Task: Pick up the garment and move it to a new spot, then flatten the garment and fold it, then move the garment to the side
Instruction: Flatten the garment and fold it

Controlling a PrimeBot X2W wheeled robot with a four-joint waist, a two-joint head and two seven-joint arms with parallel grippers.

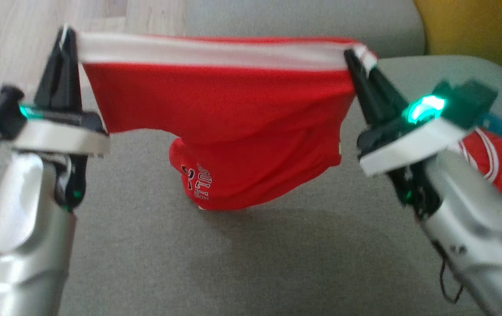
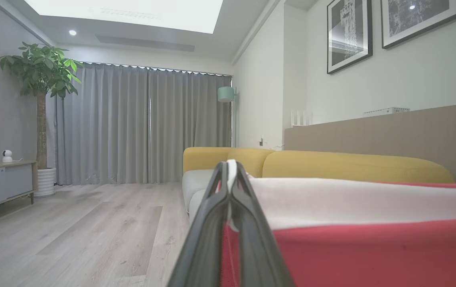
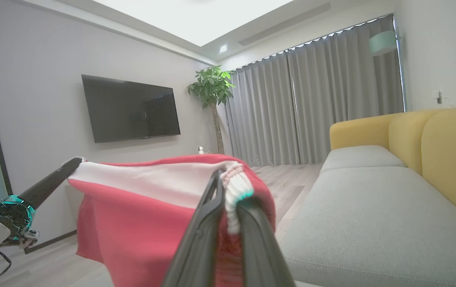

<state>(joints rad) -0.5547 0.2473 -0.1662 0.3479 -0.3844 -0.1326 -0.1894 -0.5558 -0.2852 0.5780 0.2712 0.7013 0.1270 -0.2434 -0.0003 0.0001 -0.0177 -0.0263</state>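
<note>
Garment (image 1: pixel 215 109), red with a white band: strung taut between both grippers, its lower fold sagging onto the grey sofa seat (image 1: pixel 233 263) beneath them

Left gripper (image 1: pixel 67 34): clamped on one end of the band

Right gripper (image 1: pixel 351 55): clamped on the other end, apparently by a thin bite

Risk: the band could slip from that bite if stretched wider, and the sagging fold could drag and bunch

Unclear: garment type and its blurred print; a second red item (image 1: pixel 501 162) outboard of the right gripper is cut off by the arm and the frame edge
</note>
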